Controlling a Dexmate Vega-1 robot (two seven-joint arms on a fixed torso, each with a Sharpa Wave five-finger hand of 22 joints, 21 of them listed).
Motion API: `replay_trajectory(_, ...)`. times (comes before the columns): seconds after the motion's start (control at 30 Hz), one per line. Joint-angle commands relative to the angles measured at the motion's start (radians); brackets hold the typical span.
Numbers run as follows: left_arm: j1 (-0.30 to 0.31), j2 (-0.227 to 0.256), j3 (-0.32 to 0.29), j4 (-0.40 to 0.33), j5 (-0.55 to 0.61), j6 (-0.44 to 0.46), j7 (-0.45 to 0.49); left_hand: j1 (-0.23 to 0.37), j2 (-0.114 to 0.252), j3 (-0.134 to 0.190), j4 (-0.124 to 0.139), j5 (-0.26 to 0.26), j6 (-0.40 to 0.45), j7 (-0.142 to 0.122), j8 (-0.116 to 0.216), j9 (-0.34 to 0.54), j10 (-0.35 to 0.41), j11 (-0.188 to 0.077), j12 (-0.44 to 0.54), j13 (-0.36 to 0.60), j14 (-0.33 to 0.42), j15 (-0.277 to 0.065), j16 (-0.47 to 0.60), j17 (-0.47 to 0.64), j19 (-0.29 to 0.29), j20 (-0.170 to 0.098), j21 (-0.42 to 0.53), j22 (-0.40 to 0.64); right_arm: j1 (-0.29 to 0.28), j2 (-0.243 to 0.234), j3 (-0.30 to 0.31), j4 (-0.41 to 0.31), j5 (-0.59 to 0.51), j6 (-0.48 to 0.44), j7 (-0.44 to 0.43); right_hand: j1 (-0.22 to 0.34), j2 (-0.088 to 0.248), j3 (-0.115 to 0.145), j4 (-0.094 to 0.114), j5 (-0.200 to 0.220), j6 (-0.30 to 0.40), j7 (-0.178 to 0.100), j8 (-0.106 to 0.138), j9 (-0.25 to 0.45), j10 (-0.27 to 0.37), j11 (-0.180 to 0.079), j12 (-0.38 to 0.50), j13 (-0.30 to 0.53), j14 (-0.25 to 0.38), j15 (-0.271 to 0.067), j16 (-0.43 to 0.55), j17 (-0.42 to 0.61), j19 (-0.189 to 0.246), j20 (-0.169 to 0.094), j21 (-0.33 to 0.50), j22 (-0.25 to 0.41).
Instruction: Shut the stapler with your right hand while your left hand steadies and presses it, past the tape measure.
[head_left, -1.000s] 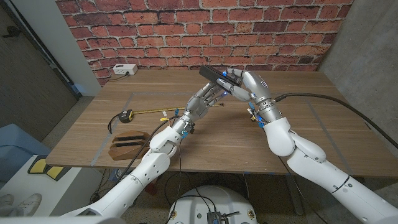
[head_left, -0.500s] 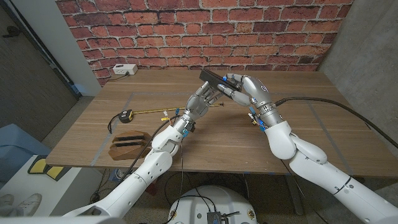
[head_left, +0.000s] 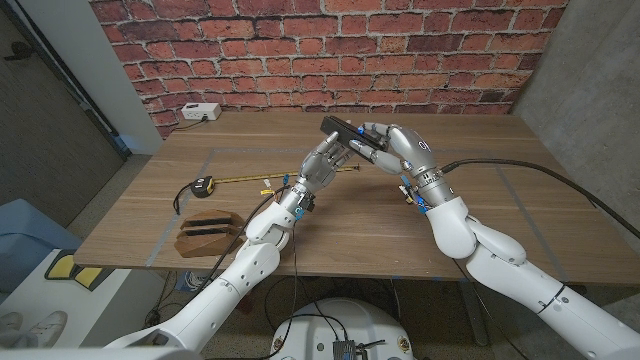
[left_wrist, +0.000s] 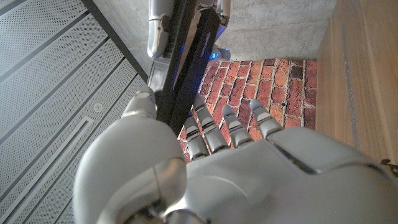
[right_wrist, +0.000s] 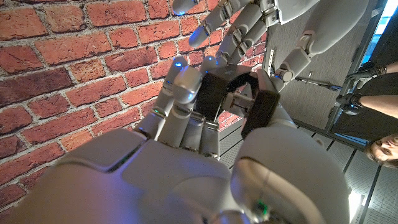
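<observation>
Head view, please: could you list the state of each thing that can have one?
Black stapler: held above the table, tilted, between both hands.
Left hand: touches the stapler from below.
Right hand: grips the stapler.
Yellow-and-black tape measure: on the table, blade extended.
Brown wooden block: on the table.

Both your arms reach in raised over the desk's (head_left: 470, 190) far middle, your right hand (head_left: 392, 146) gripping the stapler (head_left: 341, 130) from the right while your left hand's (head_left: 325, 166) upturned fingers touch it below.
</observation>
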Motion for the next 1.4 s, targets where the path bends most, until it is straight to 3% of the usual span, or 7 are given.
replay_trajectory(0.03, 0.001, 0.0, 0.0, -0.011, 0.009, 0.025, 0.028, 0.025, 0.064, 0.043, -0.002, -0.017, 0.15, -0.038, 0.03, 0.005, 0.098, -0.001, 0.031, 0.01, 0.042, -0.116, 0.017, -0.004, 0.015, -0.005, 0.011, 0.002, 0.011, 0.005, -0.01, 0.002, -0.014, 0.005, 0.005, 0.003, 0.013, 0.319, 0.216, 0.005, 0.061, -0.065, 0.003, 0.01, 0.21, -0.21, 0.414, 0.224, -0.078, -0.069, 0.011, 0.002, -0.006, -0.153, -0.001, 0.002)
replay_trajectory(0.2, 0.014, 0.001, -0.001, -0.027, 0.007, 0.034, 0.053, 0.039, 0.077, 0.081, 0.001, -0.034, 0.25, -0.04, 0.05, 0.003, 0.195, -0.002, 0.058, 0.02, 0.093, -0.144, 0.034, -0.005, 0.032, -0.017, 0.015, 0.001, 0.013, 0.001, -0.014, -0.007, -0.03, -0.001, 0.011, 0.002, 0.014, 0.316, 0.216, 0.005, 0.061, -0.064, 0.003, 0.007, 0.21, -0.208, 0.417, 0.222, -0.081, -0.069, 0.018, 0.002, -0.007, -0.152, -0.004, 0.001)
replay_trajectory(0.3, 0.022, -0.003, -0.005, -0.034, 0.003, 0.036, 0.07, 0.071, 0.093, 0.132, -0.002, -0.039, 0.299, -0.034, 0.059, 0.003, 0.274, -0.002, 0.08, 0.031, 0.133, -0.161, 0.047, -0.002, 0.045, -0.022, 0.02, 0.002, 0.014, 0.002, -0.016, -0.008, -0.036, -0.003, 0.01, 0.002, 0.015, 0.315, 0.215, 0.006, 0.06, -0.067, 0.003, 0.006, 0.207, -0.21, 0.414, 0.216, -0.082, -0.07, 0.021, 0.002, -0.008, -0.152, -0.005, 0.002)
replay_trajectory(0.4, 0.023, -0.002, -0.006, -0.032, 0.002, 0.033, 0.067, 0.084, 0.089, 0.161, 0.003, -0.041, 0.317, -0.03, 0.061, 0.005, 0.337, -0.002, 0.1, 0.041, 0.162, -0.166, 0.056, 0.002, 0.052, -0.03, 0.021, 0.002, 0.014, 0.0, -0.014, -0.013, -0.039, -0.007, 0.012, 0.002, 0.015, 0.315, 0.215, 0.005, 0.061, -0.067, 0.003, 0.005, 0.205, -0.21, 0.416, 0.218, -0.084, -0.069, 0.024, 0.002, -0.009, -0.151, -0.006, 0.002)
replay_trajectory(0.63, 0.025, -0.008, -0.013, -0.025, -0.019, 0.034, 0.051, 0.098, 0.084, 0.179, 0.0, -0.037, 0.331, -0.038, 0.066, 0.011, 0.35, -0.002, 0.101, 0.047, 0.17, -0.17, 0.054, 0.001, 0.055, -0.033, 0.022, 0.001, 0.014, -0.005, -0.005, -0.015, -0.028, -0.008, 0.019, 0.002, 0.015, 0.312, 0.214, 0.005, 0.059, -0.068, 0.002, 0.0, 0.208, -0.21, 0.421, 0.215, -0.089, -0.069, 0.033, 0.002, -0.011, -0.152, -0.009, 0.002)
replay_trajectory(1.4, 0.049, -0.003, -0.027, -0.051, -0.033, 0.014, 0.029, 0.103, 0.08, 0.193, 0.005, -0.033, 0.334, -0.038, 0.067, 0.016, 0.361, -0.002, 0.101, 0.054, 0.178, -0.169, 0.052, 0.002, 0.054, -0.035, 0.02, 0.001, 0.007, 0.0, -0.004, -0.023, -0.003, -0.009, 0.034, 0.008, 0.02, 0.305, 0.208, 0.006, 0.057, -0.061, 0.002, -0.016, 0.211, -0.21, 0.446, 0.213, -0.093, -0.069, 0.07, 0.002, -0.002, -0.152, -0.011, 0.003)
